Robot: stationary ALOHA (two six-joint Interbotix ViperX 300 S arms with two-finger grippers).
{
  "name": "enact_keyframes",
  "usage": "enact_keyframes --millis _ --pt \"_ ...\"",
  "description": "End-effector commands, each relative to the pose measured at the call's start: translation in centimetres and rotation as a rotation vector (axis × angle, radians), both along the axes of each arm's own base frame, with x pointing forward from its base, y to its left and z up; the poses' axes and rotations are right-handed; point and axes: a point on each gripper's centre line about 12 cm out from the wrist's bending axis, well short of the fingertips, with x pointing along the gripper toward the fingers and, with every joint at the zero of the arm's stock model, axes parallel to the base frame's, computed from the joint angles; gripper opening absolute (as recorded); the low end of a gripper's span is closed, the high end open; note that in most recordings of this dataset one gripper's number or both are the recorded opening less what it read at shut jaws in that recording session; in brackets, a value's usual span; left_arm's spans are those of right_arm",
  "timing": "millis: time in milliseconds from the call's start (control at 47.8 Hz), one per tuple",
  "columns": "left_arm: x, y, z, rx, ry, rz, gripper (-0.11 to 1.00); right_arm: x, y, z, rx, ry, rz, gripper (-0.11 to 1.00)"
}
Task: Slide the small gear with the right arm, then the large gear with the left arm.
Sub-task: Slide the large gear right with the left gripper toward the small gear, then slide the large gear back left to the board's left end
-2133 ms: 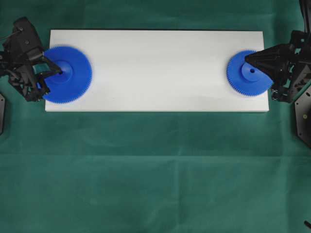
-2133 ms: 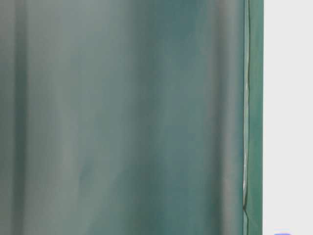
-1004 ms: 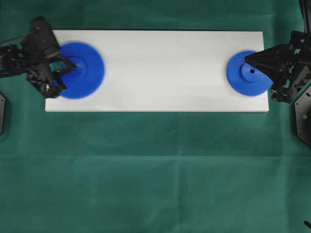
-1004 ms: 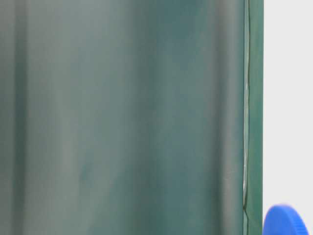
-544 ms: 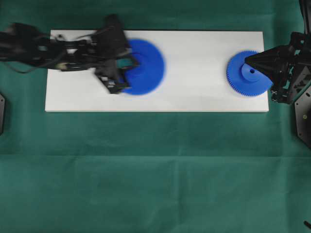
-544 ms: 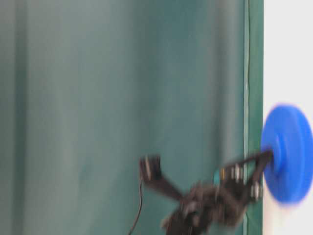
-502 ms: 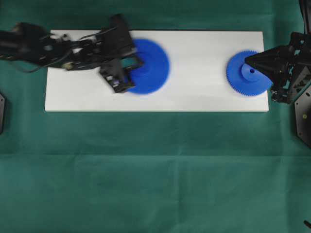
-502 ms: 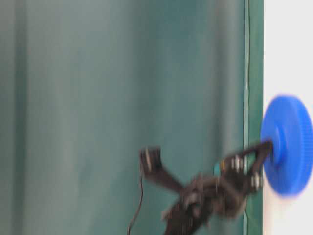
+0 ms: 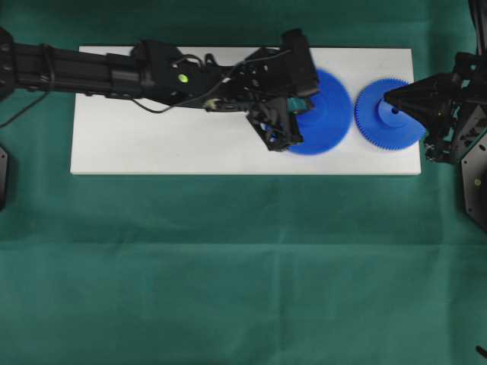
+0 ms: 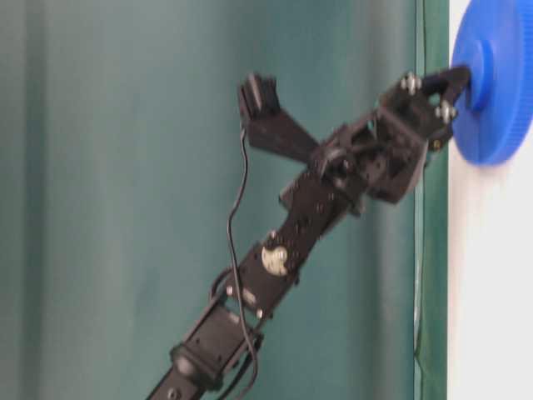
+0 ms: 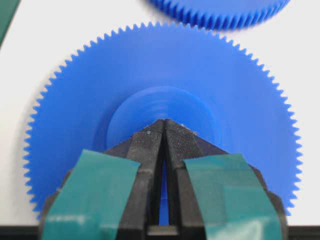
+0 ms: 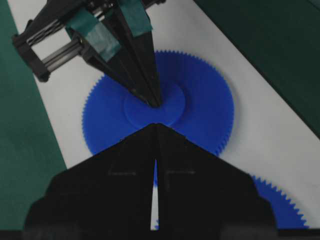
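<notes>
The large gear (image 9: 329, 114) lies on the white board (image 9: 152, 144), right of its middle. My left gripper (image 9: 299, 104), teal-banded, is shut with its tips pressed onto the gear's raised hub (image 11: 162, 107). The small gear (image 9: 380, 128) lies at the board's right end, a narrow gap from the large gear. My right gripper (image 9: 387, 96) is shut, holds nothing, and its point sits over the small gear's hub. The left wrist view shows the large gear (image 11: 75, 130) with the small gear's teeth (image 11: 220, 12) beyond. The right wrist view shows my right gripper (image 12: 156, 125) facing the left fingers (image 12: 145, 75).
The left arm (image 9: 99, 72) stretches across the board's far half from the left. Green cloth (image 9: 228, 266) covers the table around the board. A black arm base (image 9: 473, 179) stands at the right edge. In the table-level view the left arm (image 10: 300, 225) slants up to the large gear (image 10: 500, 92).
My left arm has slid the large gear rightward along the board, from the left end to just beside the small gear. The right gripper and small gear have stayed put.
</notes>
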Motion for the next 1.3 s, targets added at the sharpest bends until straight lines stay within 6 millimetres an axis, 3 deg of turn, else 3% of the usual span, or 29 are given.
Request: enact_keyframes --millis 0,167,962,1108,1275 --pt "0.8 -0.5 0.3 -0.001 0.004 -0.012 0.0 0.2 0.0 0.3 -0.004 -0.013 0.007 0.5" --pt "1.7 -0.7 0.5 0.004 -0.013 -0.02 0.0 0.2 0.0 0.3 -0.004 -0.015 0.006 0.5" --pt "1.3 -0.8 0.4 0.0 0.001 -0.019 0.0 0.2 0.1 0.4 -0.006 -0.023 0.011 0.5" --pt "0.9 -0.7 0.6 0.001 0.002 -0.017 0.0 0.2 0.1 0.3 -0.003 -0.02 0.011 0.5" --pt "-1.0 -0.4 0.5 -0.007 0.031 -0.003 0.0 0.2 0.1 0.4 -0.005 -0.021 0.011 0.5"
